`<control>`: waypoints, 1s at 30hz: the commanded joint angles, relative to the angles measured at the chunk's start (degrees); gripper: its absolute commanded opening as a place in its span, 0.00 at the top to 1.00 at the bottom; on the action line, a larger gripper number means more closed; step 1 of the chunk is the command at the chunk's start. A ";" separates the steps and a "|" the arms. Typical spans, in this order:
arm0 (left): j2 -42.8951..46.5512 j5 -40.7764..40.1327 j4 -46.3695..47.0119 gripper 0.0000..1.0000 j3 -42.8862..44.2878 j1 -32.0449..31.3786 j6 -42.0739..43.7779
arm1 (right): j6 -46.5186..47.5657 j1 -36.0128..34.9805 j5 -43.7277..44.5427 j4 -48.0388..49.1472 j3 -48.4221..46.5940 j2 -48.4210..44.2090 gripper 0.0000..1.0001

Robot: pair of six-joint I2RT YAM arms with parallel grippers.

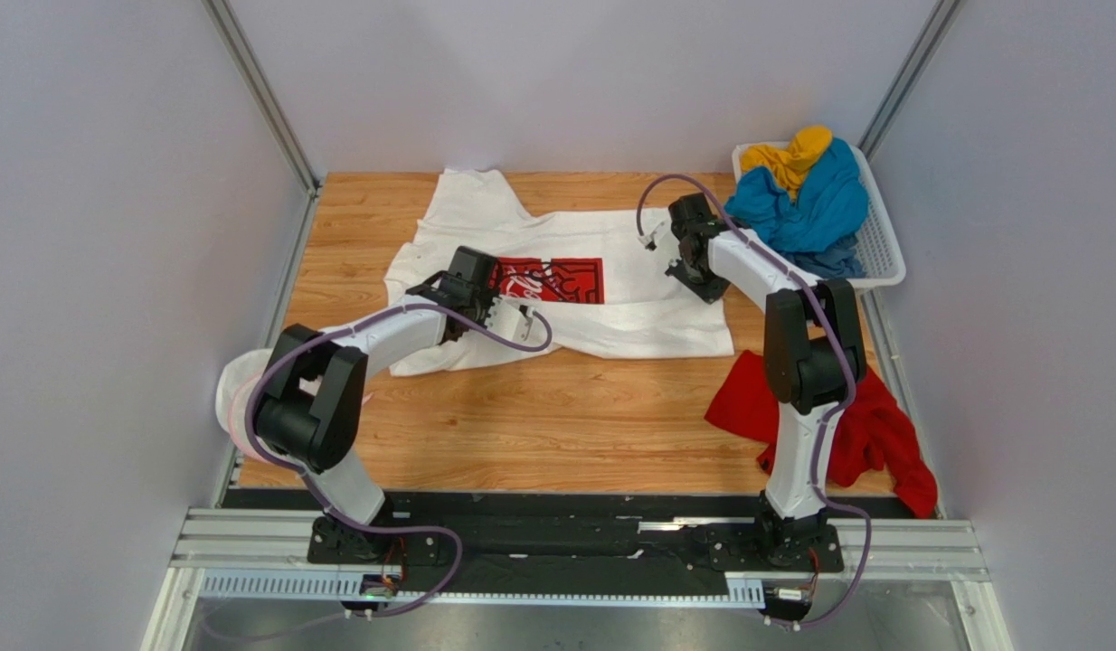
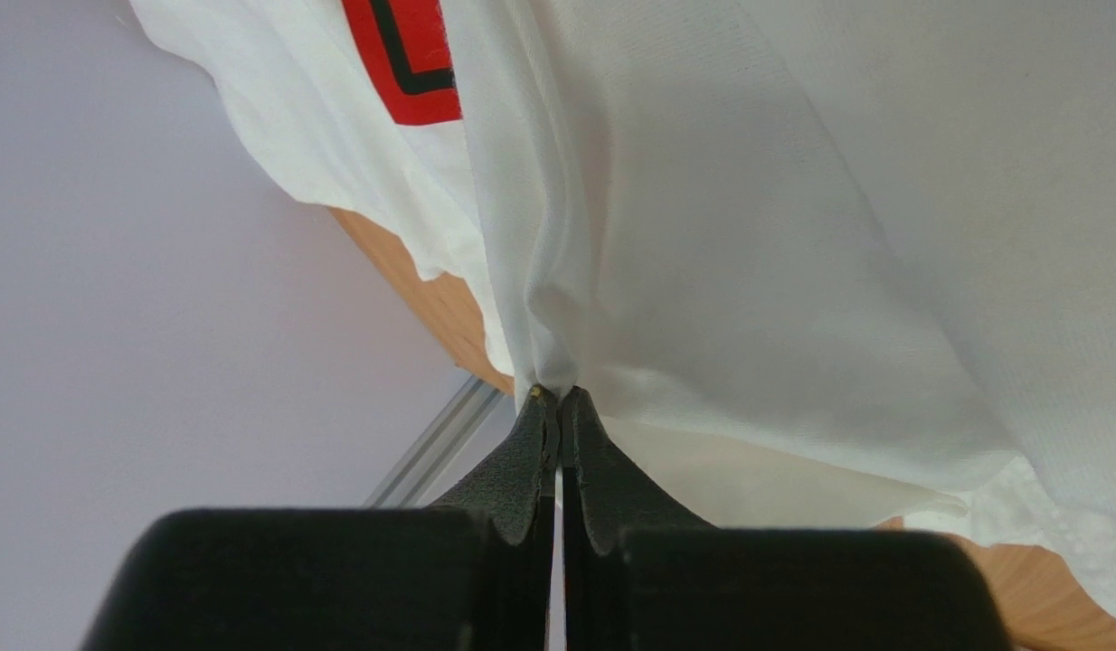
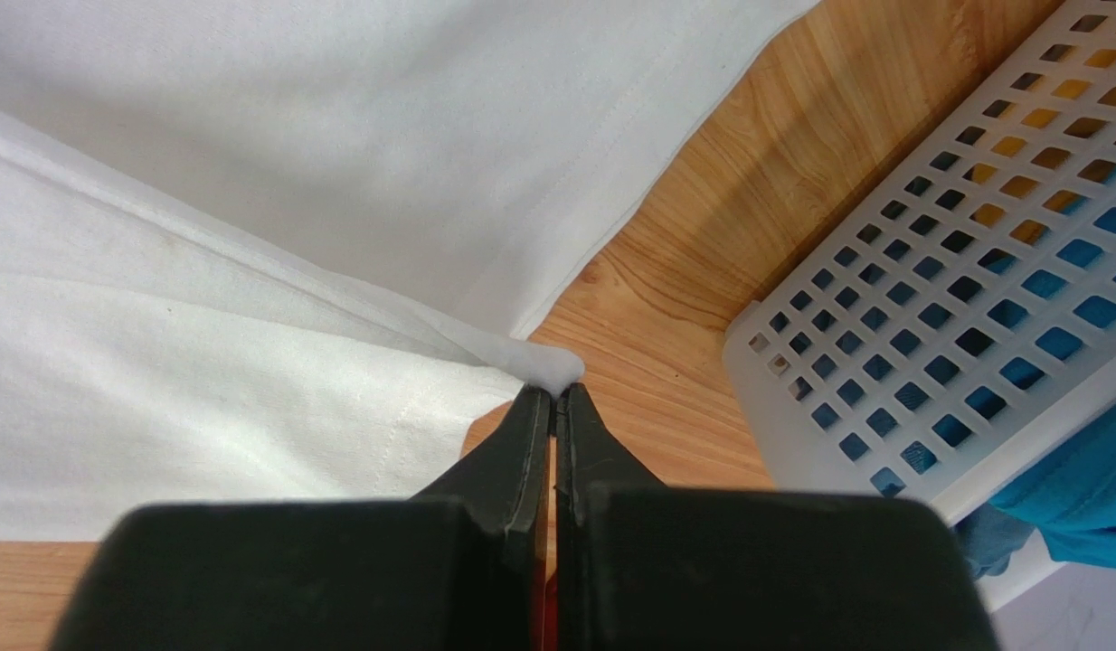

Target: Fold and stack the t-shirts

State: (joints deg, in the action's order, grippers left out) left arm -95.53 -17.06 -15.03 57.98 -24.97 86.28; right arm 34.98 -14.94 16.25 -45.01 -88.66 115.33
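Both pincers shut tight on the white t-shirt [image 1: 645, 292], spread across the far half of the bench [image 1: 564, 421].
The left gripper [image 2: 561, 393] clamps a fold by the red print [image 1: 550, 281]; the right gripper [image 3: 557, 389] nips a hem corner beside the basket [image 3: 930, 271]. A red t-shirt [image 1: 883, 434] lies at the right edge.

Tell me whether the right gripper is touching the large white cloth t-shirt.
Touching. The right wrist view shows the right gripper shut on a fold of the white cloth t-shirt.
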 commanded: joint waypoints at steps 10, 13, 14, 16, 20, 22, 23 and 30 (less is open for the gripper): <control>-4.05 -0.25 4.30 1.00 3.55 0.63 0.99 | -0.09 0.70 0.89 1.86 -0.99 0.07 0.65; -4.49 -0.26 5.53 1.00 3.63 0.63 1.17 | -0.44 0.70 0.89 2.12 -0.03 -0.98 0.59; -4.58 -0.26 5.80 1.00 3.64 0.63 1.26 | -0.53 0.70 0.71 2.12 0.24 -1.24 0.59; -4.93 -0.26 7.37 1.00 3.81 0.62 1.52 | -0.97 0.79 0.45 2.04 0.86 -2.03 0.58; -6.34 -0.78 9.66 1.00 5.04 0.54 1.87 | -2.55 0.35 -1.30 1.07 3.31 -5.19 0.58; -7.74 -1.31 10.46 1.00 6.44 0.54 2.14 | -2.99 -0.09 -1.75 0.98 4.72 -6.60 0.58; -8.27 -1.48 10.63 1.00 6.97 0.54 2.14 | -3.16 -0.26 -1.84 1.16 5.42 -7.13 0.58; -11.78 -3.42 14.41 0.72 9.34 0.80 3.02 | -3.25 -0.53 -1.57 1.42 10.79 -11.79 0.59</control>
State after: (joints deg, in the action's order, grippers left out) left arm -105.89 -18.98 -4.91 64.51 -24.71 88.01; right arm 33.01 -15.25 14.87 -44.29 -79.64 107.72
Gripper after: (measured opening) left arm 0.172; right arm 0.417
